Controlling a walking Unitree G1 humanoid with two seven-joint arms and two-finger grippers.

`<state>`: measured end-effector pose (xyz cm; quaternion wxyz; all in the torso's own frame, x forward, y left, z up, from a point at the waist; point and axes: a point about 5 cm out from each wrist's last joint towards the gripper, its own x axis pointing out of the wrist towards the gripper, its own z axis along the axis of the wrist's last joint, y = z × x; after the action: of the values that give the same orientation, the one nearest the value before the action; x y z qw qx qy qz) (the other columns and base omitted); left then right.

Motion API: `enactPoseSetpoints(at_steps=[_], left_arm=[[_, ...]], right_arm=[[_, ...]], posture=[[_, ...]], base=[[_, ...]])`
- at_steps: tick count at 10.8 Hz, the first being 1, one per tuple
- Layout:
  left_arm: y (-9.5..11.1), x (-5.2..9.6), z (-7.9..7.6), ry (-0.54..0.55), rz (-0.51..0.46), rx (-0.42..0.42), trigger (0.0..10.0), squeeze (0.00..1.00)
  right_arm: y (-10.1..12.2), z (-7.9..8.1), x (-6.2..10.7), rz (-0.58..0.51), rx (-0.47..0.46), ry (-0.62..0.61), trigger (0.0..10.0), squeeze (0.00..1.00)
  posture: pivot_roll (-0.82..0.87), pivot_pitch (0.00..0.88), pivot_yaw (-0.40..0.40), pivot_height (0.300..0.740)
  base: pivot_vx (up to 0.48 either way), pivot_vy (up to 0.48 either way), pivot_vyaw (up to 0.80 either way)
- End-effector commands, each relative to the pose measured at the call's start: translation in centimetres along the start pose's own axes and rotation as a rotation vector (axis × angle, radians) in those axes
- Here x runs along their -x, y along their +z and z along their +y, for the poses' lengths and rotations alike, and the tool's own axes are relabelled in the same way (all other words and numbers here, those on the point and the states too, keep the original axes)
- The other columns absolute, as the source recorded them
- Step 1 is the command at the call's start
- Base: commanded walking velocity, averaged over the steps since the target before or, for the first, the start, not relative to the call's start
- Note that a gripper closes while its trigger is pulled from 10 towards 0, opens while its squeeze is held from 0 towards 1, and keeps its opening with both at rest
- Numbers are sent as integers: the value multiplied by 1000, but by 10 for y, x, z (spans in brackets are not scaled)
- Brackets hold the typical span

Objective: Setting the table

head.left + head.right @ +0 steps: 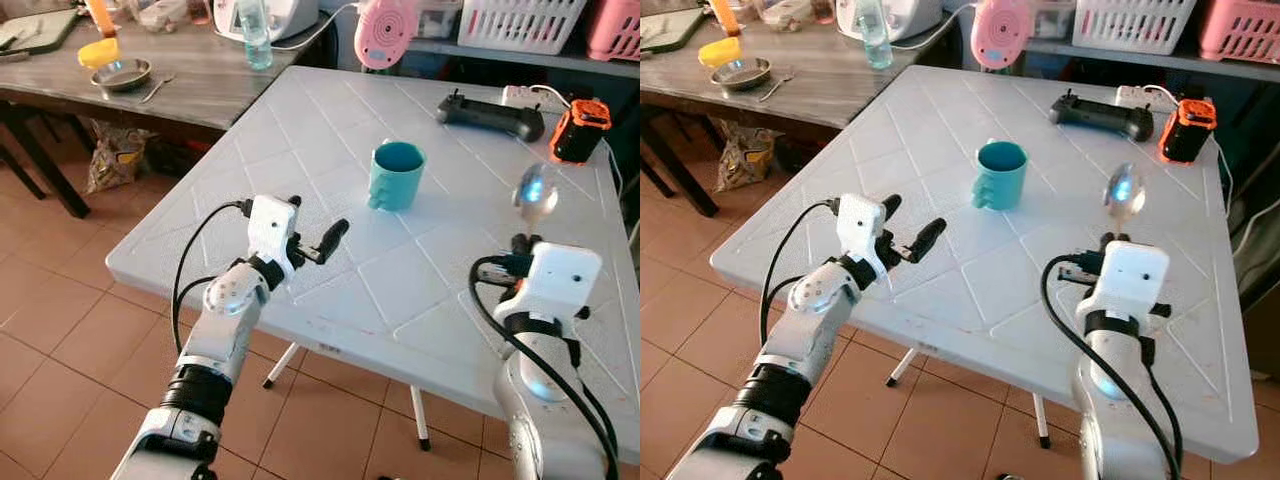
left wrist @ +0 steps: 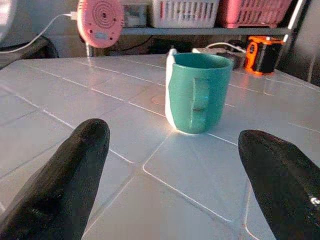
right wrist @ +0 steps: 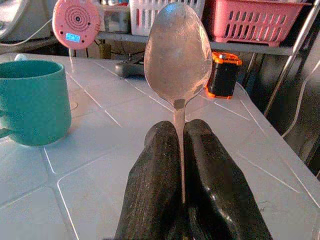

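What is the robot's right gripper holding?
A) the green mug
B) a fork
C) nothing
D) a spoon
D: the right gripper has its black fingers shut on the handle of a shiny spoon, bowl pointing up, while the teal mug stands by itself on the white table.

spoon (image 3: pixel 177 52): shiny metal | mug (image 2: pixel 196 92): matt teal | table (image 1: pixel 300 150): white moulded plastic
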<state>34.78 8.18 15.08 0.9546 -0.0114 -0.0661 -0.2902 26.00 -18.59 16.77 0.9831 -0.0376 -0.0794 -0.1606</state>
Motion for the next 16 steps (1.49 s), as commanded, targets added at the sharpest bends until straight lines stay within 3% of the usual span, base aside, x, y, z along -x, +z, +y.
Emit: enactPoseSetpoints(at_steps=[1,4,9,16], left_arm=[[1,-2,3,26,-1,-8,10000,0],[-1,-1,6,54,3,1,10000,0],[-4,0,5,51,14,10,10000,0],[-5,4,5,58,15,4,10000,0]], right_arm=[[6,-1,3,-30,-9,-8,10000,0],[4,-5,5,-19,0,-14,10000,0],[1,-8,6,-6,-3,-27,10000,0],[1,-4,3,-9,-23,-12,10000,0]], posture=[[-58,71,44,740],[-56,75,37,740],[-55,78,41,740],[-27,86,38,740]], base=[[0,0,0],[0,0,-760],[0,305,-748],[0,394,0]])
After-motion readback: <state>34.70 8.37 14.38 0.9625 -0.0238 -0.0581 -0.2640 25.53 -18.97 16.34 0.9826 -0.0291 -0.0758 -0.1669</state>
